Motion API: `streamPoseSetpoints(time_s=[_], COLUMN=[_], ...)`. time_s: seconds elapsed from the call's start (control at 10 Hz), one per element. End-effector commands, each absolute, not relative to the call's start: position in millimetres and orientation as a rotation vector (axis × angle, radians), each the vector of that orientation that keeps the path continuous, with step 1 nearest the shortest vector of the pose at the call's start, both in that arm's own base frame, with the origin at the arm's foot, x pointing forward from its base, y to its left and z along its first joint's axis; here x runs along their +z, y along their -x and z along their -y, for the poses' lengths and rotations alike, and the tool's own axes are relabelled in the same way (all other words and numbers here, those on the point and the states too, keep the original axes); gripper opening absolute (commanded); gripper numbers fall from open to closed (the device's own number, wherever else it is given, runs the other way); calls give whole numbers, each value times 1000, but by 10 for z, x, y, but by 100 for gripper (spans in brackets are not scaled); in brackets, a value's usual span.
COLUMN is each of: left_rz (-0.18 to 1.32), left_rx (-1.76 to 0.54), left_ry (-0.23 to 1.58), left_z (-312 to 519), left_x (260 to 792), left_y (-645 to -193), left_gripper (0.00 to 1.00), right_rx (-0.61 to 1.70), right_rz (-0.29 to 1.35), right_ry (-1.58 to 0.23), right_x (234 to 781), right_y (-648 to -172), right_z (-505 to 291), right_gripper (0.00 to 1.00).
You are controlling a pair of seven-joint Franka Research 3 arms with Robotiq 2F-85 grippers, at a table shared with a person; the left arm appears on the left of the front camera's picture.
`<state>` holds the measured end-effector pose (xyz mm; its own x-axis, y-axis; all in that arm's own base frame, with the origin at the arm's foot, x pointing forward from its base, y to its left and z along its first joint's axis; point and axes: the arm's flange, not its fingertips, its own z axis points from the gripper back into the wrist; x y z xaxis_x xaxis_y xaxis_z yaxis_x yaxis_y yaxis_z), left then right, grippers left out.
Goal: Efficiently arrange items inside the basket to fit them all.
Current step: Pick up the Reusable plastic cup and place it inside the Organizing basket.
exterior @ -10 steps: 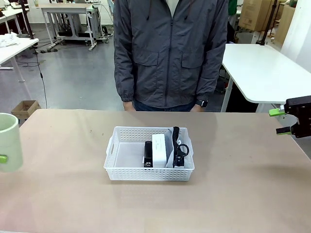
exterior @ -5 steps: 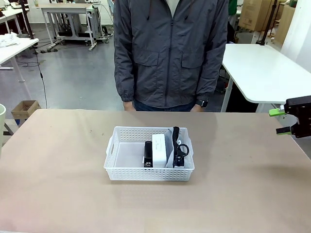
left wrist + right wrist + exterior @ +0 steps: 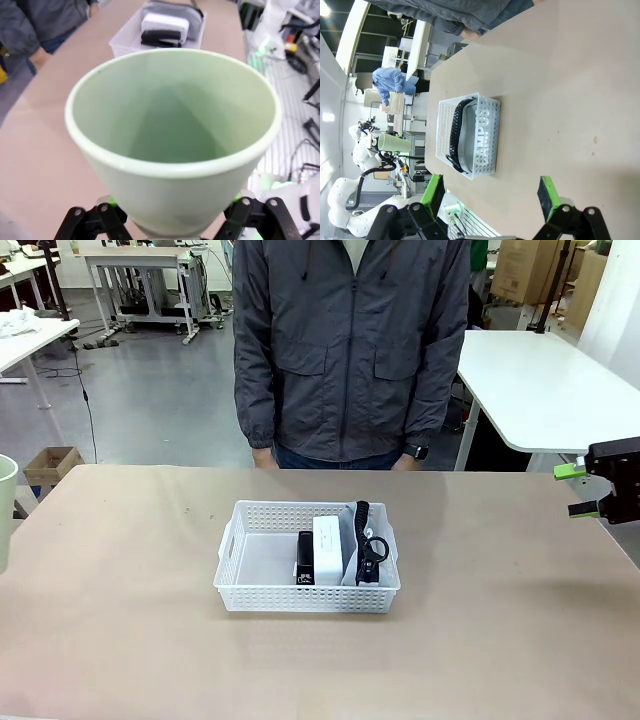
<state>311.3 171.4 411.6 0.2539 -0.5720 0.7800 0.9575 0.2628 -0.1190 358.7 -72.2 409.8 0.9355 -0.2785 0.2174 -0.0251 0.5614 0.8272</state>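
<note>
The white lattice basket sits mid-table. Inside it, from left to right, lie a black stapler, a small white box and the grey pouch, standing on edge against the right wall; the left half is bare. My left gripper is shut on the pale green cup, which peeks in at the far left edge, well away from the basket. My right gripper hangs open at the right edge, with the basket and pouch far ahead of it.
A person in a grey jacket stands at the far side of the table, hands down behind its edge. Bare tan tabletop surrounds the basket on all sides. White tables stand in the room behind.
The left arm has carried the cup leftward, so just a sliver of it remains at the picture's edge. The right gripper, the basket and its contents have not moved.
</note>
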Motion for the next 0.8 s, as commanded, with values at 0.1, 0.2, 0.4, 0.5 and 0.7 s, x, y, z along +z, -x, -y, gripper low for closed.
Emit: streamPoseSetpoints(time_s=[0.1, 0.2, 0.4, 0.5, 0.7], left_rz=[704, 654, 570, 528, 469], left_rx=[-1004, -1030, -1111, -1096, -809], left_ry=[695, 720, 689, 703, 712], left_z=[-1421, -1161, -525, -202, 413], left_x=[4098, 4081, 3992, 3966, 3957], left_y=[-2988, -2977, -3044, -3123, -3222], left_gripper=[84, 84, 84, 84, 84], right_rx=[-146, -146, -146, -146, -146], right_rz=[348, 348, 348, 348, 348], right_ry=[-977, -977, -977, -977, -977], right_x=[4095, 4095, 4095, 4095, 4095], right_y=[-3576, -3576, -3576, -3576, -3576], right_z=[725, 725, 725, 725, 725], right_gripper=[100, 100, 100, 100, 100])
